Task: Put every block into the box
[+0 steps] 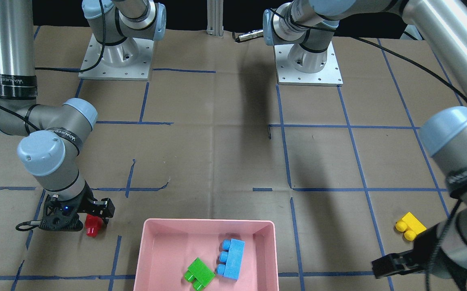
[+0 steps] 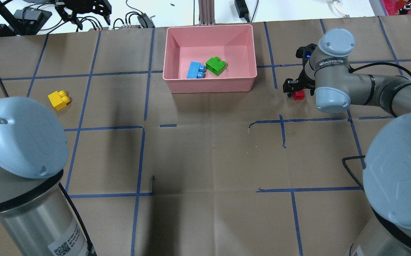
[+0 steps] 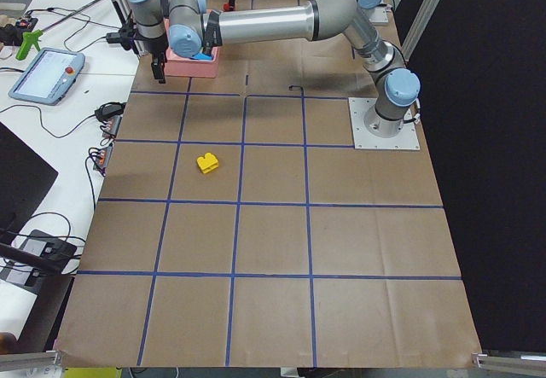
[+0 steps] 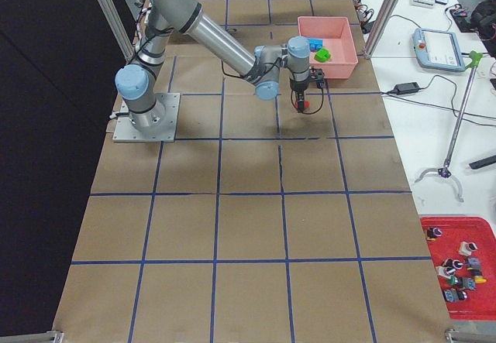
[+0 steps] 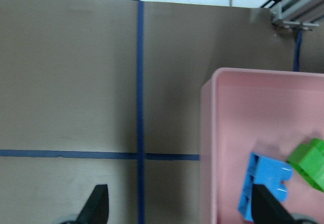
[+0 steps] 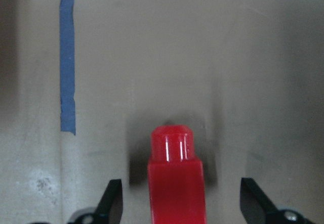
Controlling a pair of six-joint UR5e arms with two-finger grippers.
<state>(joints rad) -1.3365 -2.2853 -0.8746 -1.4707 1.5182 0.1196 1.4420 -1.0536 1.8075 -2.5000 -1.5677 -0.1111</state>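
The pink box holds the green block and the light blue block. The small red block stands on the table beside the box. My right gripper is low over it, open, with one finger on each side and not touching; the right wrist view shows the red block between the fingers. The yellow block lies alone on the far side of the box. My left gripper is open and empty, held high near the box's edge.
Blue tape lines cross the brown paper table cover. The arm bases are bolted at the robot's side. Cables and devices lie past the table's far edge behind the box.
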